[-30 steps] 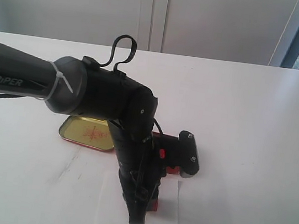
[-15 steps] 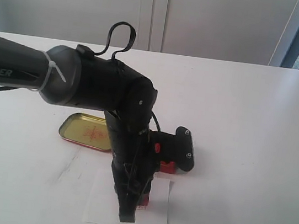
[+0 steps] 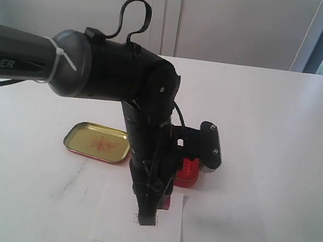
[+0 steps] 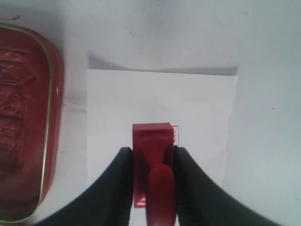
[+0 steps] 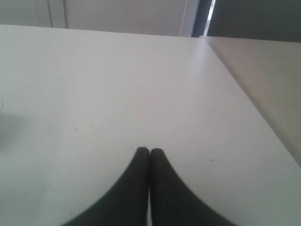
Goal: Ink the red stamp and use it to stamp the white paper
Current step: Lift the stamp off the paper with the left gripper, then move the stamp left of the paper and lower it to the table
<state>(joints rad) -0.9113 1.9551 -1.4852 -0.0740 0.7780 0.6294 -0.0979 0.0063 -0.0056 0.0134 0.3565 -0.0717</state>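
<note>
Left hand is clenched on the red stamp, its two black fingers pressing the square block from either side while the round knob points back toward the wrist. In the exterior view this hand reaches steeply down from the dark arm, and only a sliver of the stamp shows beside it. The stamp sits over the white paper, roughly at the middle of the sheet; whether its base touches the sheet I cannot tell. A thin red line shows on the paper just beside the block's edge. The paper lies flat on the white tabletop. Near one edge of the sheet stands the open red tin of ink paste, mostly hidden behind the arm in the exterior view. The gold lid lies apart from the sheet, inner side up. Right hand hangs over bare tabletop, fingertips pressed together with nothing between them.
</note>
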